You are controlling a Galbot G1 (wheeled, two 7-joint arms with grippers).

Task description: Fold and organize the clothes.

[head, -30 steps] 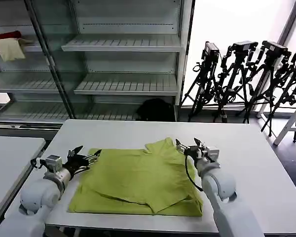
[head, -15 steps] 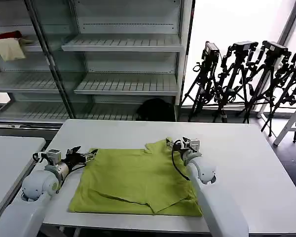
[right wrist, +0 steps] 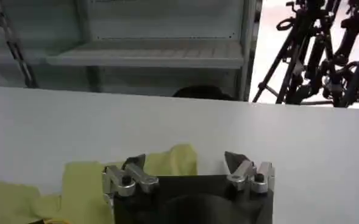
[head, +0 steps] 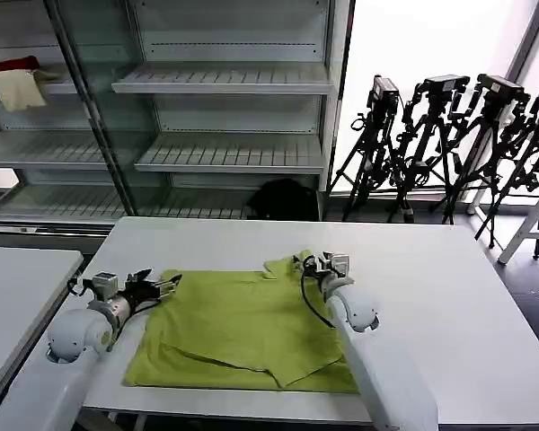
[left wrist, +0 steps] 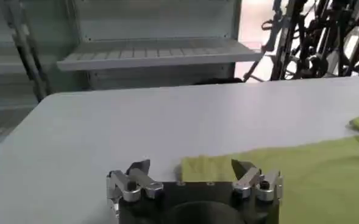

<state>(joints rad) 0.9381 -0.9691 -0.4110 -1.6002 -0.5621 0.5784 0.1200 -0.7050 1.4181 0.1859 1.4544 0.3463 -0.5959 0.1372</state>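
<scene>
Both arms set at the far corners of a lime-green T-shirt on the white table, grasp not yet made.

Shirt lies mid-table, partly folded. Left gripper at its far left corner, right gripper at the far right corner. Next move likely: close on both corners, then lift together. Wrist views show what the head view can't: jaws apart on each, cloth edge between them, nothing clamped.

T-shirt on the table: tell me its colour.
Plain lime green; the T-shirt shows best in the head view.
</scene>
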